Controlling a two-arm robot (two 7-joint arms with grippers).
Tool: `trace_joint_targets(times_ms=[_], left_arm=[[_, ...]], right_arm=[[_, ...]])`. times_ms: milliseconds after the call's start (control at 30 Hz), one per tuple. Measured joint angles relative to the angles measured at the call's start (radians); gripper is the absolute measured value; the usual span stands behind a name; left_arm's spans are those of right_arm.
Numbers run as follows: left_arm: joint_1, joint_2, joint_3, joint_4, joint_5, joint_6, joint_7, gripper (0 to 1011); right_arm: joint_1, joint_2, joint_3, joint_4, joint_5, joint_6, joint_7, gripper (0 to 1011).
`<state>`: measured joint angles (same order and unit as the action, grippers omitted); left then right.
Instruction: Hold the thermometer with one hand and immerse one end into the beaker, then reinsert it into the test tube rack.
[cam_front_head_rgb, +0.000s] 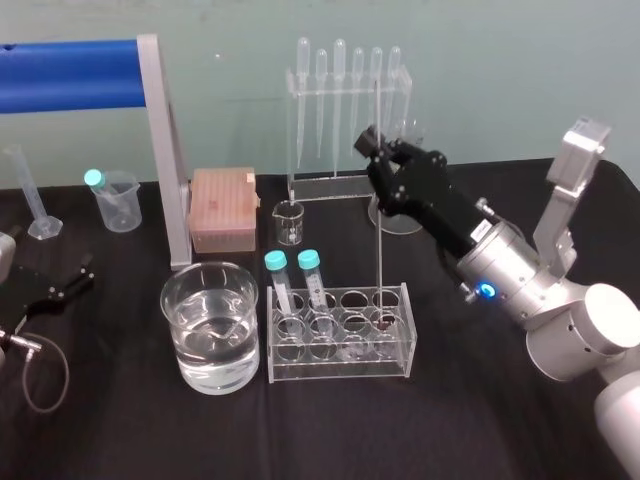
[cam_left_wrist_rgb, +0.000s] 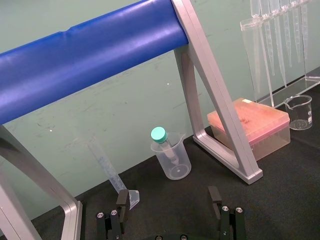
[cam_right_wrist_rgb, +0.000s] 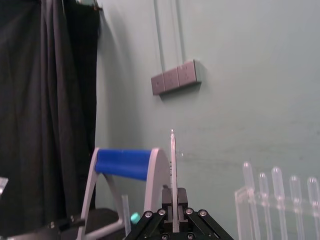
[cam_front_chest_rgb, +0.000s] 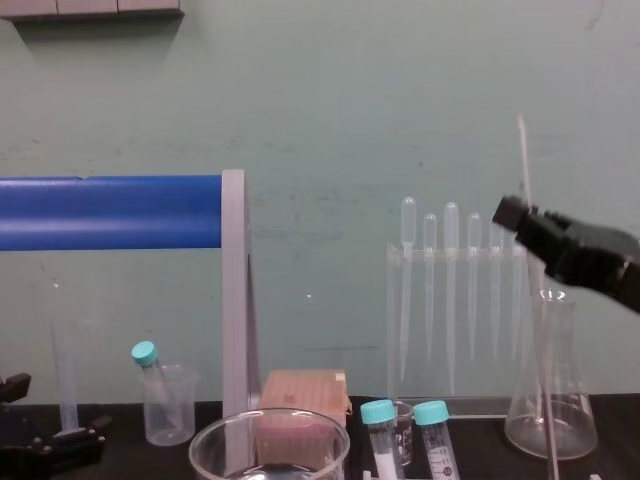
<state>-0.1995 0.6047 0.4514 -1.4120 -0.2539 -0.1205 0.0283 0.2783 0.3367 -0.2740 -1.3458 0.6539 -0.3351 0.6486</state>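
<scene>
My right gripper (cam_front_head_rgb: 374, 143) hangs above the clear test tube rack (cam_front_head_rgb: 340, 366), shut on the upper part of the thermometer (cam_front_head_rgb: 380, 260). This long, thin glass rod stands nearly upright, and its lower end reaches the rack's rear right hole. In the chest view the thermometer (cam_front_chest_rgb: 523, 150) sticks up past the right gripper (cam_front_chest_rgb: 512, 213); in the right wrist view the thermometer (cam_right_wrist_rgb: 173, 160) rises between the fingers of the right gripper (cam_right_wrist_rgb: 174, 202). The large beaker (cam_front_head_rgb: 210, 325), partly filled with water, stands left of the rack. My left gripper (cam_left_wrist_rgb: 168, 200) rests open at the table's left edge.
Two teal-capped tubes (cam_front_head_rgb: 310, 262) stand in the rack's left end. Behind it are a pipette stand (cam_front_head_rgb: 345, 100), a small glass beaker (cam_front_head_rgb: 289, 222), a pink tip box (cam_front_head_rgb: 222, 208) and a conical flask (cam_front_chest_rgb: 548, 400). A blue-bar frame (cam_front_head_rgb: 165, 150) rises at left.
</scene>
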Motion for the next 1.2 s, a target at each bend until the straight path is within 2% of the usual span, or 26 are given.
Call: trace_joint_targets(times_ms=[233,400,1033,1100,1200], left_arm=[[0.0,0.0,0.0,0.0,0.0,0.0,0.0,1008],[0.0,0.0,0.0,0.0,0.0,0.0,0.0,1008],[0.0,0.0,0.0,0.0,0.0,0.0,0.0,1008],[0.0,0.0,0.0,0.0,0.0,0.0,0.0,1008],[0.0,0.0,0.0,0.0,0.0,0.0,0.0,1008]], right_arm=[[0.008,-0.003,-0.01,0.033,-0.007,0.012,0.003,57],[0.009,0.0,-0.013,0.03,-0.027,0.026,-0.018,57],[0.009,-0.001,-0.013,0.033,-0.023,0.025,-0.016,57],[0.009,-0.001,-0.013,0.033,-0.023,0.025,-0.016,74],[0.009,-0.001,-0.013,0.033,-0.023,0.025,-0.015,160]])
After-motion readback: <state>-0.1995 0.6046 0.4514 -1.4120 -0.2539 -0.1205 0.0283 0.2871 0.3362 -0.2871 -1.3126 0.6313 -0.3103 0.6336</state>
